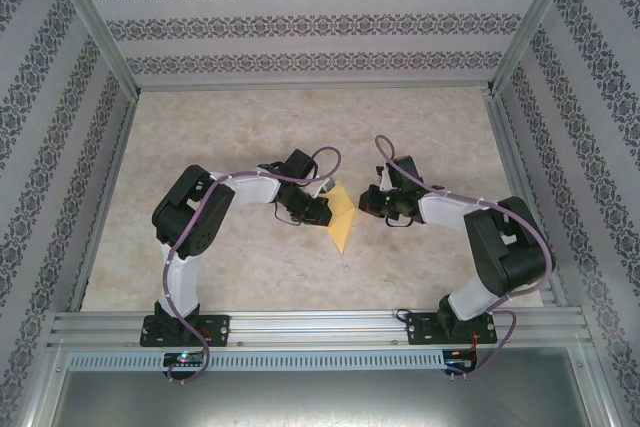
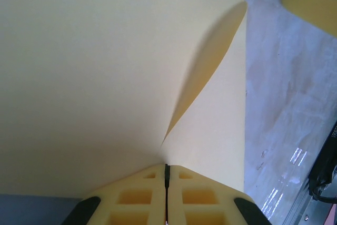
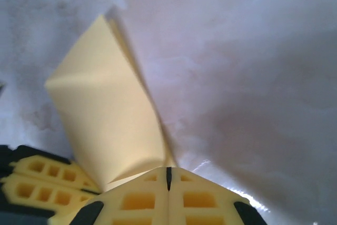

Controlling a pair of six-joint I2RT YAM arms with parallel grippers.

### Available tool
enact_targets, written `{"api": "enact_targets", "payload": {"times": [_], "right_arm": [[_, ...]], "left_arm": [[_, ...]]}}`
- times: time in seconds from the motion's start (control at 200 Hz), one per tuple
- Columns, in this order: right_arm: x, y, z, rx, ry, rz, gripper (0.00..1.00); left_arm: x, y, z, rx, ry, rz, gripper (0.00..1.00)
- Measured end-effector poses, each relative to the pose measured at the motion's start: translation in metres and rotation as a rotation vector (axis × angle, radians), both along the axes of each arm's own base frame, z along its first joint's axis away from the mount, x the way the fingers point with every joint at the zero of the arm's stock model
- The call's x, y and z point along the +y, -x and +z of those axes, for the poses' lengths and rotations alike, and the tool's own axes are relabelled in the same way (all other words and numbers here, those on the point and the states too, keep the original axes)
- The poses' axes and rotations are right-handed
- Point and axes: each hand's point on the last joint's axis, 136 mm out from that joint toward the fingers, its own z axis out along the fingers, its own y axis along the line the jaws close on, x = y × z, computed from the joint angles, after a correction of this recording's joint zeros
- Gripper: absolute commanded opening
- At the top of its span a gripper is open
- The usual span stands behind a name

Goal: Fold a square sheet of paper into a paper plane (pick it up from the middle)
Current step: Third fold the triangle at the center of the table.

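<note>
The square sheet of paper (image 1: 341, 213) is mustard-yellow, creased into a pointed shape, and is held on the table by my left gripper only. My left gripper (image 1: 322, 201) is shut on its left side. In the left wrist view the sheet (image 2: 105, 67) spreads from the closed left gripper (image 2: 166, 169) with a fold line running up and to the right. My right gripper (image 1: 366, 203) is shut beside the sheet's right corner. In the right wrist view the paper's edge (image 3: 105, 114) runs down toward the closed right gripper (image 3: 168, 175), and the left gripper's fingers (image 3: 42, 180) show at the lower left.
The marble-patterned tabletop (image 1: 300, 127) lies under the paper. Patterned walls and aluminium rails (image 1: 310, 322) enclose it. Both arms bend inward toward the middle, with their bases at the near rail.
</note>
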Motion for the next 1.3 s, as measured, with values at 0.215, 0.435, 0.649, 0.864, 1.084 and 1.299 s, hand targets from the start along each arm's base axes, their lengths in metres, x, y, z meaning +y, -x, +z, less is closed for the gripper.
{"api": "enact_targets", "payload": {"times": [0.215,0.435,0.649,0.864,1.084,1.299], "right_arm": [[0.038,0.025,0.013,-0.026,-0.042,0.089,0.00],[0.051,0.051,-0.014,0.061,-0.033,0.116,0.00],[0.047,0.052,-0.025,0.081,-0.003,0.110,0.00],[0.032,0.055,-0.020,0.044,0.078,0.102,0.00],[0.043,0.069,0.005,-0.028,0.068,0.155,0.00],[0.050,0.092,-0.020,0.064,0.019,0.187,0.00]], "left_arm": [[0.000,0.000,0.000,0.000,0.000,0.000,0.09],[0.000,0.000,0.000,0.000,0.000,0.000,0.09],[0.000,0.000,0.000,-0.001,0.000,-0.002,0.09],[0.000,0.000,0.000,-0.002,0.000,-0.002,0.09],[0.000,0.000,0.000,-0.001,0.001,-0.002,0.09],[-0.001,0.000,0.000,0.003,0.001,-0.003,0.09]]}}
